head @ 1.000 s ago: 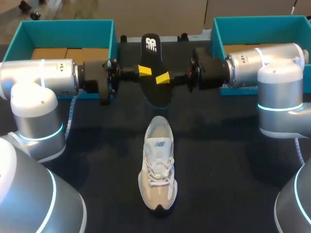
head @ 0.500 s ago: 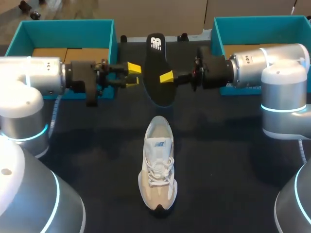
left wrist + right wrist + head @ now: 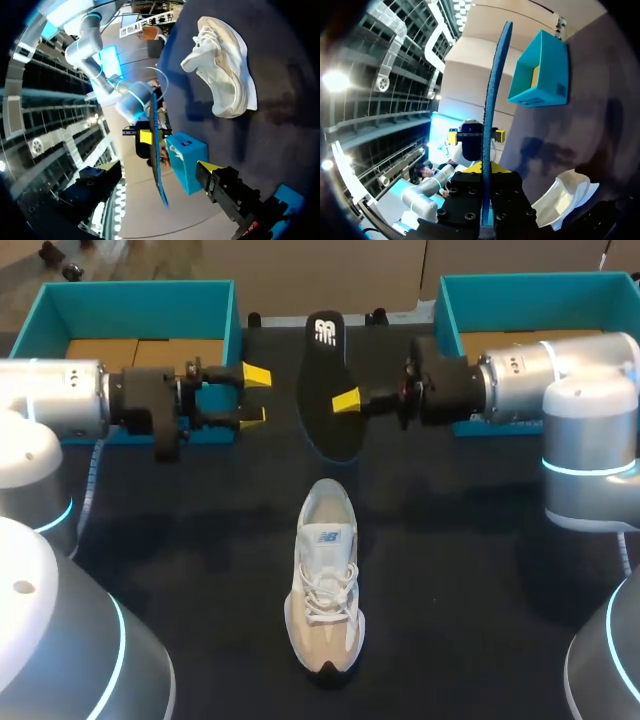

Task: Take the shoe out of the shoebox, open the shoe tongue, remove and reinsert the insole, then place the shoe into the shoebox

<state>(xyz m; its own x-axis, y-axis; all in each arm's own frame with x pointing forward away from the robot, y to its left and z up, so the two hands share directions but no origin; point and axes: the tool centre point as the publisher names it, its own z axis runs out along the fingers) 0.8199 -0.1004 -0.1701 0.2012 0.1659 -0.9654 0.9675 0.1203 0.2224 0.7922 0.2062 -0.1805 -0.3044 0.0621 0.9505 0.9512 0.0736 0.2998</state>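
– While the right gripper (image 3: 343, 400) pinches the thin black, blue-edged foam insole (image 3: 328, 390) by one long side, in the air between the left teal cardboard shoebox (image 3: 140, 290) and the right teal cardboard shoebox (image 3: 530, 285), how would you get it home?
– Broad forefoot end first, I'd say. That end faces the white-and-beige lace-up trainer (image 3: 325, 585), which lies on the dark tabletop (image 3: 480, 620) with its heel opening toward the insole. Tilt it shallow and slide it along the inside sole, not straight down.
– And the left gripper (image 3: 254, 394)?
– Fingers spread, holding nothing, well apart from the insole. It could steady the heel or hold the tongue up.
– Will the insole buckle?
– Likely. It looks flat, thin and bendy, and the trainer's soft mesh upper may sag inward. Push gently from near the heel end.
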